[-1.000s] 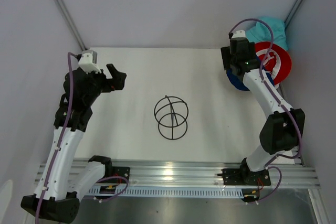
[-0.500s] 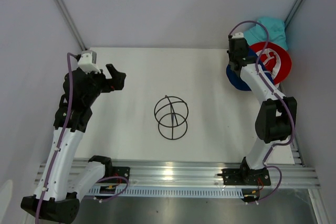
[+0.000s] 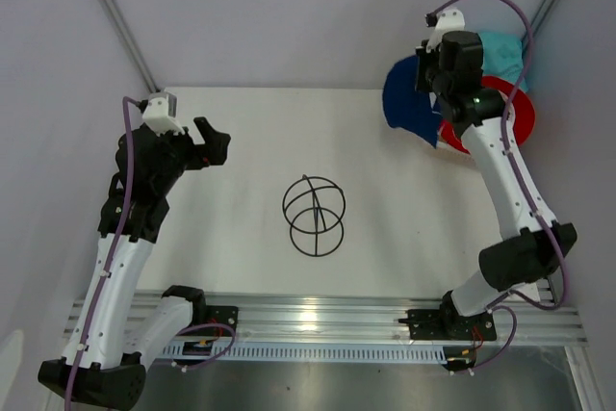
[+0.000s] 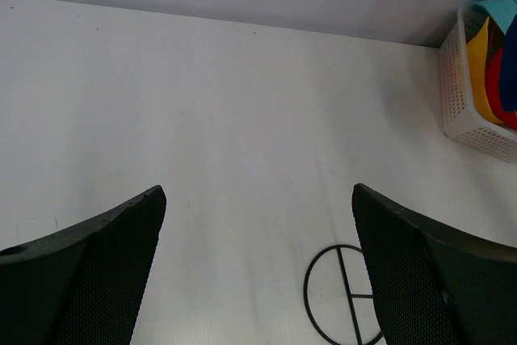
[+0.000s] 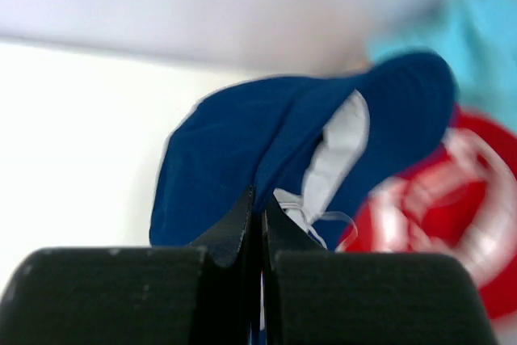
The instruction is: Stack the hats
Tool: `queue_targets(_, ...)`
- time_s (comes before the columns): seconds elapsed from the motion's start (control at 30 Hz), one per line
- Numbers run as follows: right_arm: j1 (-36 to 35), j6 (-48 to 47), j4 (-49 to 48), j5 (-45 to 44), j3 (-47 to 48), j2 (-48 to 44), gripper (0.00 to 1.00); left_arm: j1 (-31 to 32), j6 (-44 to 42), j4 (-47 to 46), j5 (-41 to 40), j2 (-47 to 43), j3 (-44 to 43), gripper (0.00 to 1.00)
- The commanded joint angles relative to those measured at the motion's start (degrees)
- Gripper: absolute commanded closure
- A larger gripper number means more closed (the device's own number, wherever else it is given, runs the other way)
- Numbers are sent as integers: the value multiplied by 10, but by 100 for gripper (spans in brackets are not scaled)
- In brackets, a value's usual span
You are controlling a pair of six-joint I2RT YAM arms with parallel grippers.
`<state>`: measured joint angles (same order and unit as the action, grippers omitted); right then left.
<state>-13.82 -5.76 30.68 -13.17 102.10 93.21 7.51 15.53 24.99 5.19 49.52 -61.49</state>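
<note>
right gripper (image 5: 258,228) clenched on the navy hat (image 3: 408,103), which hangs at its nine o'clock from above; left gripper (image 4: 258,272) spread wide, holding nothing.

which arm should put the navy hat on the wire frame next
Right. The right gripper is shut on the navy hat, holding it up beside the red hat. The left gripper is open, empty, and across the wire frame from the hats.

Navy hat (image 3: 406,103) — white inside; red hat (image 3: 525,115); teal hat (image 3: 502,48); black frame (image 3: 314,216).
</note>
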Motion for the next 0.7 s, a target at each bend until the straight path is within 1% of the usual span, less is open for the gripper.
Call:
queue_targets(0.0, -48, 79, -69, 200, 40, -75, 100, -4, 6, -11, 8, 1, -8, 1)
queue_targets(0.03, -64, 93, -87, 215, 33, -85, 100, -4, 7, -11, 5, 1, -7, 1)
queue_targets(0.07, -101, 108, -117, 223, 31, -87, 100, -4, 9, -11, 2, -1, -6, 1)
queue_targets(0.1, -121, 130, -132, 231, 31, -87, 100, -4, 11, -11, -1, -1, -6, 0)
queue_targets(0.13, -142, 143, -148, 228, 28, -85, 100, -4, 13, -12, -4, -4, -5, 1)
queue_targets(0.17, -181, 152, -164, 226, 26, -83, 100, -4, 17, -12, -6, -7, -5, 0)
queue_targets(0.23, -214, 178, -220, 217, 14, -82, 100, -4, 21, -12, -20, -12, -3, 0)
queue_targets(0.33, -259, 216, -326, 239, -30, -83, 100, -5, 34, -5, -49, -19, -5, 0)
queue_targets(0.37, -269, 224, -343, 238, -42, -78, 100, -5, 36, 1, -69, -21, -7, 1)
queue_targets(0.4, -283, 230, -360, 242, -43, -74, 100, -5, 45, 10, -127, -24, -11, 1)
queue_targets(0.47, -293, 256, -374, 244, -47, -66, 100, -14, 79, 45, -195, -30, -19, 1)
queue_targets(0.5, -299, 267, -379, 253, -51, -63, 100, -21, 90, 52, -251, -43, -20, 0)
queue_targets(0.6, -313, 307, -403, 260, -81, -70, 100, -41, 103, 63, -291, -64, -19, 0)
queue_targets(0.67, -325, 324, -396, 259, -94, -78, 100, -45, 105, 65, -311, -74, -19, 1)
